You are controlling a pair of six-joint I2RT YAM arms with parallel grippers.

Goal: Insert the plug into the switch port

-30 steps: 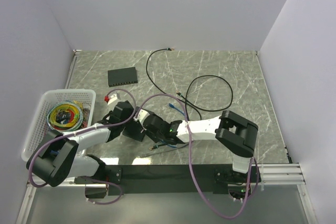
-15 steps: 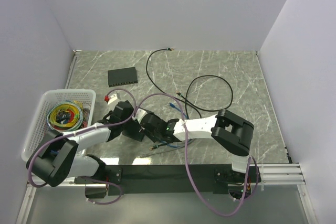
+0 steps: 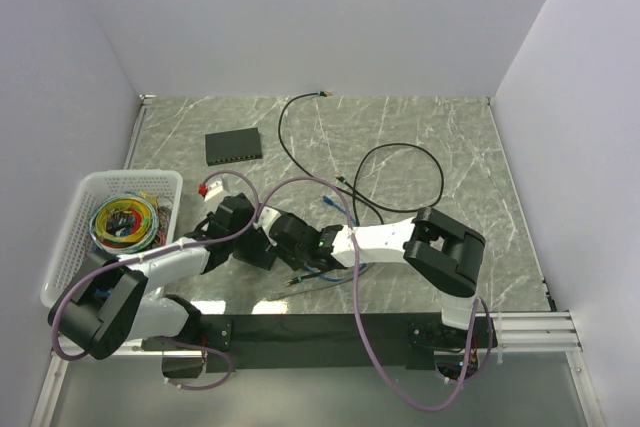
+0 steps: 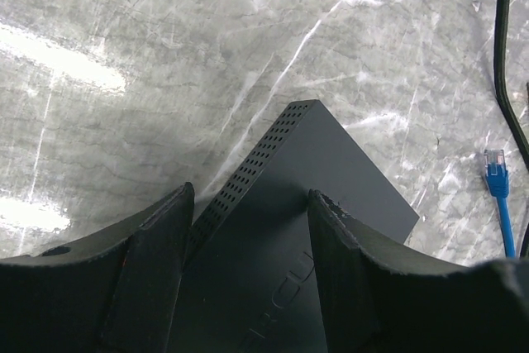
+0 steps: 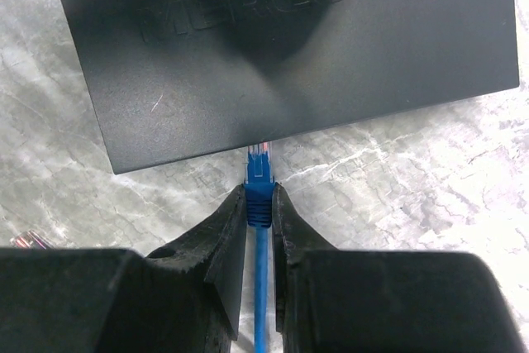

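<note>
Over the last second the right arm has edged slightly toward the switch (image 5: 289,55), and its hand has stopped just short of the switch's near edge. In the top view the change is small, with the forearm and elbow shifted a little toward the switch. It matters because the plug (image 5: 259,173) is now at the port face, not out beside it.

The right hand (image 5: 259,194) is clamped on the blue plug just behind its clear tip, and the blue cable (image 5: 261,287) trails back between the fingers. The tip meets the switch's edge, square on as far as the wrist view shows. The ports lie on the side face, hidden under that edge, so I cannot tell whether the tip has entered one or only rests against the casing.

The left hand (image 4: 248,197) is braced on the switch, one finger at its vented side and the other on its top face. That brace is what should let the plug be pushed home without the switch sliding off.

I judge the task to be at the insertion itself, needing a short straight push into the switch. Any sideways offset would jam the tip on the casing.

Another blue plug (image 4: 494,161) lies loose beyond the switch's far corner.
</note>
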